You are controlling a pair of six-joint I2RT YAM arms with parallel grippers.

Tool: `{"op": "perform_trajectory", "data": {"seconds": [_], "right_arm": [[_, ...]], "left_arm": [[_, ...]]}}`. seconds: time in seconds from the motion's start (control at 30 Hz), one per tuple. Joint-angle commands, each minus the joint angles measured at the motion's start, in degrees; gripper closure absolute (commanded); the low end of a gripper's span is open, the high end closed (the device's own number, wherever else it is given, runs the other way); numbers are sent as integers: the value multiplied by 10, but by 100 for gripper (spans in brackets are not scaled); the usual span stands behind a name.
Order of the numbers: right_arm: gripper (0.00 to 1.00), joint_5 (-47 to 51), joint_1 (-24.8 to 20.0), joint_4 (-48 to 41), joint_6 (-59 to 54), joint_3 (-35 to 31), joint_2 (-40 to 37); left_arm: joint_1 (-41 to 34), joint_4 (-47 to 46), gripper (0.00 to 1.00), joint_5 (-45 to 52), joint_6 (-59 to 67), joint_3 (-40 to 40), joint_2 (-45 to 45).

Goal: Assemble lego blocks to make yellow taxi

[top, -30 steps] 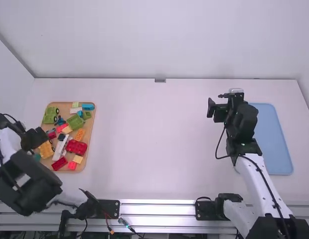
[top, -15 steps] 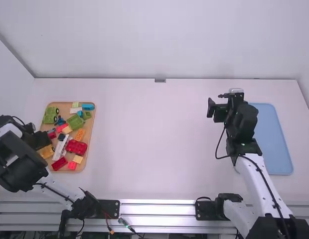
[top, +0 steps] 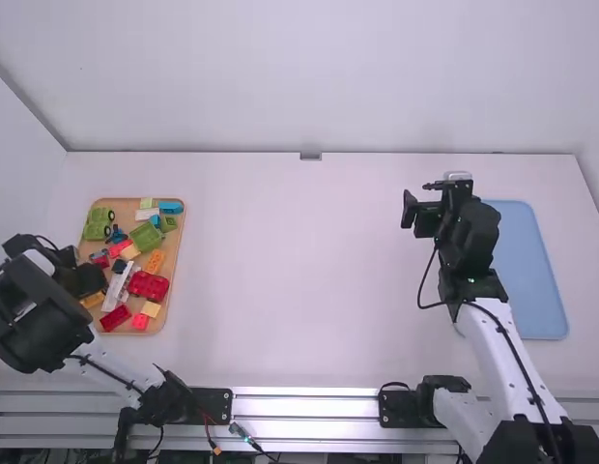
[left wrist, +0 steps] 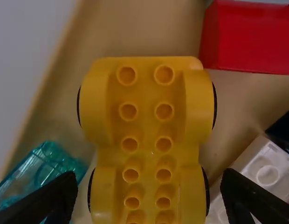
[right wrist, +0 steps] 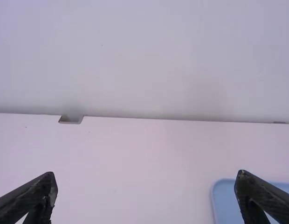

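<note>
The left gripper [left wrist: 149, 178] is positioned over the left part of the wooden tray [top: 171, 309]. Its fingers are spread and nothing is grasped. Between them, on the tray, the yellow wheeled base [left wrist: 147, 116] is seated with its studs facing up. A gap is visible on each side of it; the height of the fingertips above the tray cannot be told.

The fingers are set across the width of the base, presumably so that its two long sides can be gripped evenly. The base is judged to be the chassis of the taxi, to be picked up first. No assembly is seen on it, so the task is judged to be at its start.

On the same tray, a clear teal block [left wrist: 46, 163] and a white block [left wrist: 265, 172] are placed near the base, one on each side. Either could be caught as the fingers are lowered; a straight descent is advised. A red block [left wrist: 251, 37] is also located near the base.

Well to the right of the wooden tray, the right gripper [right wrist: 145, 178] is held with its fingers apart and empty, probably in reserve. Farther right, the blue tray [top: 536, 290] is laid flat.
</note>
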Motion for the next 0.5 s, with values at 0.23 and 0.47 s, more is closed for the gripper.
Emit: {"op": "perform_trajectory", "data": {"seconds": [0.23, 0.47], "right_arm": [[1, -1, 0, -1, 2, 22, 3], [1, -1, 0, -2, 2, 22, 3]], "left_arm": [[5, 41, 18, 7, -7, -42, 1], [1, 62, 25, 6, -9, -60, 1]]}}
